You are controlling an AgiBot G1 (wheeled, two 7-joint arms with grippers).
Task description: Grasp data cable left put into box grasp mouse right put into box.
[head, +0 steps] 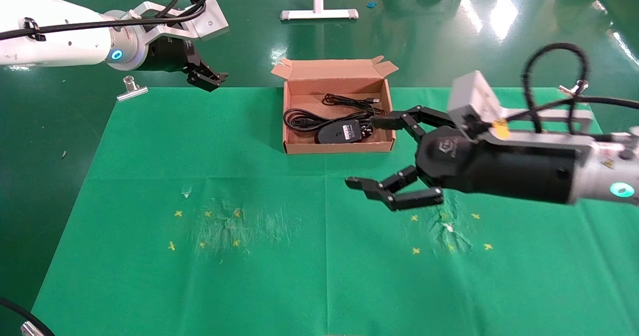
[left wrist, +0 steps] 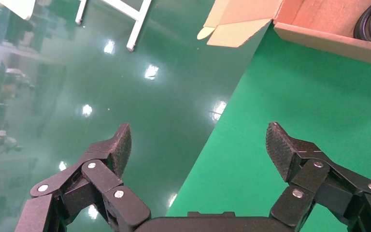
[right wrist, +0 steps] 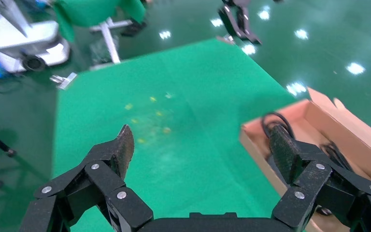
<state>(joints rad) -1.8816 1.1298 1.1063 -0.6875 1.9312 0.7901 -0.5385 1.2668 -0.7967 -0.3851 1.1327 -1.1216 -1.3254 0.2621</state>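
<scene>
Both task items are seen already inside the box, a shallow brown cardboard carton set at the far middle of the bench, whose top is covered by a creased green cloth. The data cable, a thick black cord in long loops, lies along the box's left half, and the mouse, a smooth black oval with a pale label, rests near the box's front wall with its thin bundled cord trailing toward the far right corner. The right claw is held spread wide and empty, its upper finger reaching over the box's right wall, its lower finger out over bare cloth; the box therefore lies to the claw's left, with its long axis running across the bench. Whether the upper finger touches the wall cannot be told. From the right wrist view, the ribbed pads are seen well apart with nothing between them. The left claw is moving above the far left corner of the bench, likewise wide and empty. The placing is judged complete; a clean withdrawal to the right, clear of the thin cardboard wall, is what remains
</scene>
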